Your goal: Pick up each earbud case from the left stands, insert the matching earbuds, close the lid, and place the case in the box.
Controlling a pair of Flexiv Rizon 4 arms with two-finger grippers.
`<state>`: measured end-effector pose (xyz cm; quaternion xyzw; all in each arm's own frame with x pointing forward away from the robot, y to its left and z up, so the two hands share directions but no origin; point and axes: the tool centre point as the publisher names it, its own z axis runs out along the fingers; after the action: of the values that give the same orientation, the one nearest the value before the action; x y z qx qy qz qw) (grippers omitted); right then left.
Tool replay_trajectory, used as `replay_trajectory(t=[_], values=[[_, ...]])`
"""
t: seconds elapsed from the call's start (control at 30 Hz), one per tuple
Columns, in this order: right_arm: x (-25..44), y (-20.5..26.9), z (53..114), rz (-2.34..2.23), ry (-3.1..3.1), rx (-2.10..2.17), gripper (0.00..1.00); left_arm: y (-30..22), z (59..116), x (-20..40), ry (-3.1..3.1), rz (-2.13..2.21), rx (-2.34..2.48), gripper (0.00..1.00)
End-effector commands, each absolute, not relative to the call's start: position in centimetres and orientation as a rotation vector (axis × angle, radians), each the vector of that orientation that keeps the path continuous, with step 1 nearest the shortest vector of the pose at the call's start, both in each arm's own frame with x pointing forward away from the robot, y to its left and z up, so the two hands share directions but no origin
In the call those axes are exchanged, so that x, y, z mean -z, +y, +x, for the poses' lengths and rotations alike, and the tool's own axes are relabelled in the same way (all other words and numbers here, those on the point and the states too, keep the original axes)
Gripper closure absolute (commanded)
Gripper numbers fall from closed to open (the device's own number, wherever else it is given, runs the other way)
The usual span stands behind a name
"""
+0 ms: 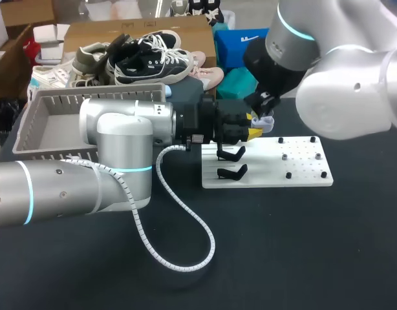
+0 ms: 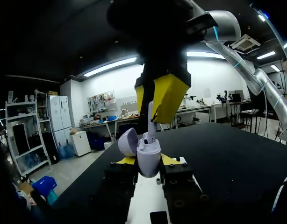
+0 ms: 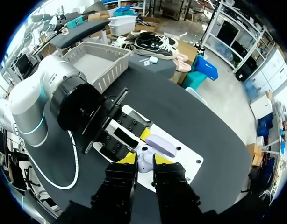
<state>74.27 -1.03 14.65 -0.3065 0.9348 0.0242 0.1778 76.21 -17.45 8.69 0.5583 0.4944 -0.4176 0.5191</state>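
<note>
My left gripper [image 2: 148, 161] is shut on a lavender earbud case [image 2: 148, 156], held upright with its lid [image 2: 128, 141] open. In the head view this gripper [image 1: 255, 131] hovers over the left end of the white stand board [image 1: 269, 169]. My right gripper [image 1: 266, 114] comes down from above, directly over the case. It is shut on a white earbud [image 2: 151, 122], whose lower end sits in the case's mouth. In the right wrist view the earbud [image 3: 144, 162] shows between my yellow fingertips [image 3: 127, 158], with the case lid [image 3: 160, 144] just ahead.
Two black stands [image 1: 231, 154] at the board's left end are bare. Small black pegs [image 1: 288, 175] dot the board's right half. A grey basket [image 1: 56, 123] stands at the back left. A white cable [image 1: 185, 226] loops over the black table in front.
</note>
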Motion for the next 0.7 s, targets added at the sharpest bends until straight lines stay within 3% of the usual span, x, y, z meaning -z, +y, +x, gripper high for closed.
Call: replay_trajectory(t=[0.03, 0.7], values=[[-14.4, -1.0, 74.4, -0.864, 2.650, -0.067, 1.00, -17.5, 76.3, -8.6, 1.184, 1.338, 1.001, 1.00], [-13.3, -0.8, 74.9, -0.875, 2.664, -0.069, 1.00, -17.5, 76.3, -8.6, 1.184, 1.338, 1.001, 1.00]])
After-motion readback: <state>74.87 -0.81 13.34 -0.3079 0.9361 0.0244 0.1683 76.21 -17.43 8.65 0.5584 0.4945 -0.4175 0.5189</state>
